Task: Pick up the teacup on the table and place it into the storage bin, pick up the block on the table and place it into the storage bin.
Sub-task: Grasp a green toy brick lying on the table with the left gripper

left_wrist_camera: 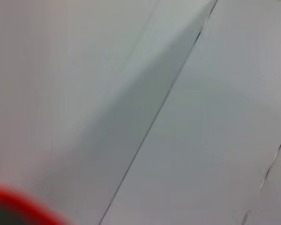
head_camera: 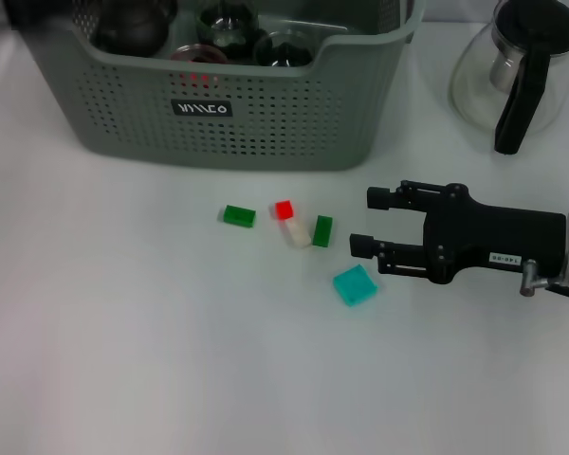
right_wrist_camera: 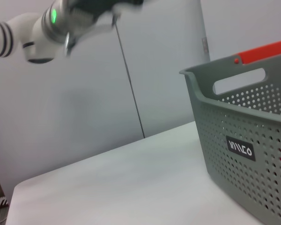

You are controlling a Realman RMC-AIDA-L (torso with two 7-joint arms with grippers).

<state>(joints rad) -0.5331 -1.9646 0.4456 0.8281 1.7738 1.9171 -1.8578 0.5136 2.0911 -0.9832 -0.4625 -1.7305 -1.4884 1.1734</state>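
Note:
Several small blocks lie on the white table in front of the storage bin [head_camera: 266,123]: a green block [head_camera: 239,216], a red one [head_camera: 284,209], a cream one [head_camera: 297,233], another green one [head_camera: 322,230] and a larger teal block [head_camera: 355,284]. My right gripper [head_camera: 366,221] hovers just right of them, open, fingers pointing at the blocks, nothing between them. No teacup shows on the table. Dark round vessels [head_camera: 229,24] sit inside the bin; I cannot tell whether one is the teacup. The bin [right_wrist_camera: 243,150] also fills the right side of the right wrist view. My left arm [right_wrist_camera: 42,23] is raised well away.
A glass carafe [head_camera: 512,76] with a black handle stands at the back right, behind my right arm. The bin's front wall runs close behind the blocks. The left wrist view shows a grey wall and a blurred red object in the lower left corner.

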